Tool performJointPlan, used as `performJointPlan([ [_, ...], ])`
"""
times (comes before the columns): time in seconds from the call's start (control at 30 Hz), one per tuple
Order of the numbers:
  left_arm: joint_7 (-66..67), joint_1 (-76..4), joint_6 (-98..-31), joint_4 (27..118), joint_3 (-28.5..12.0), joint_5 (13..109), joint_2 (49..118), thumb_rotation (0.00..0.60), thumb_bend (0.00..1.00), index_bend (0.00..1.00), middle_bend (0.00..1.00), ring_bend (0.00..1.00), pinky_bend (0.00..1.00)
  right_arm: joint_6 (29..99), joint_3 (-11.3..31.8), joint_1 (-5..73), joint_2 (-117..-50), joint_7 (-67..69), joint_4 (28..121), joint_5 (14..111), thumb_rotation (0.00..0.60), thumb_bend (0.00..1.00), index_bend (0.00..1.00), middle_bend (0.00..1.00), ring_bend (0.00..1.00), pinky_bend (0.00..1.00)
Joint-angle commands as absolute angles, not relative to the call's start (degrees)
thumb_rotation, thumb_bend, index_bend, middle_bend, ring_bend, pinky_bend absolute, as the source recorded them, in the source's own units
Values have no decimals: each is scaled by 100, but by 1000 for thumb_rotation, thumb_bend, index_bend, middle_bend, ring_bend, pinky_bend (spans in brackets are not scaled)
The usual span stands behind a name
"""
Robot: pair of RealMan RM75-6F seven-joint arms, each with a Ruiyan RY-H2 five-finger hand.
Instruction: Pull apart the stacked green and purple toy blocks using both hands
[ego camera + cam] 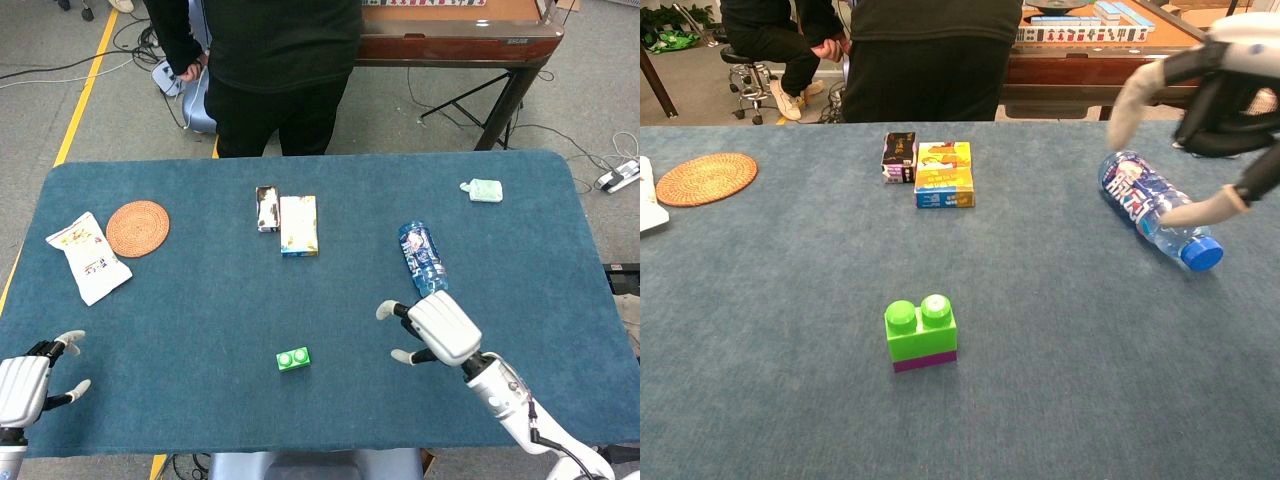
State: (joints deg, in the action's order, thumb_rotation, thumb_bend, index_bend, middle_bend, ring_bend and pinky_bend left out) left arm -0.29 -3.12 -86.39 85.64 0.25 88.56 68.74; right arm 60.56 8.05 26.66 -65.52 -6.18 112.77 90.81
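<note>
Green block (921, 327) stacked on purple block (925, 360), still joined; near table edge, centre, touched by neither hand. Right hand (432, 329): at 3 o'clock of the stack, apart from it, fingers spread, empty. Left hand (28, 381): far off at 9 o'clock, by the table corner, fingers apart, empty. Water bottle (1155, 210): lying beside the right hand, at 2 o'clock of the stack. Risk: a one-sided approach may push the stack sideways, since nothing steadies it; the right hand may also brush the bottle and roll it

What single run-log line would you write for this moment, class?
phase: approach | right hand: open, over table beside water bottle | left hand: open, at table's near edge | stacked blocks: untouched, green on purple
</note>
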Motion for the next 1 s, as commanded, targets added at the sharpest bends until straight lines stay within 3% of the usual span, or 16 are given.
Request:
performJointPlan([
  [0.03, -18, -316, -8633, 8566, 32, 8867, 6877, 600, 119, 344, 439, 414, 660, 5697, 897, 2944, -6797, -998, 11428, 8745, 600, 0, 398, 992, 1000, 1000],
  [0.57, -62, -285, -8612, 8459, 88, 8890, 6953, 600, 119, 344, 439, 414, 660, 4957, 877, 3763, -7775, -2260, 11198, 7211, 600, 0, 398, 1000, 1000, 1000],
  [1.0, -68, -269, -8562, 8340, 156, 8927, 7056, 600, 119, 344, 439, 414, 660, 5042, 808, 4312, -8645, -3100, 10689, 6270, 600, 0, 398, 1000, 1000, 1000],
])
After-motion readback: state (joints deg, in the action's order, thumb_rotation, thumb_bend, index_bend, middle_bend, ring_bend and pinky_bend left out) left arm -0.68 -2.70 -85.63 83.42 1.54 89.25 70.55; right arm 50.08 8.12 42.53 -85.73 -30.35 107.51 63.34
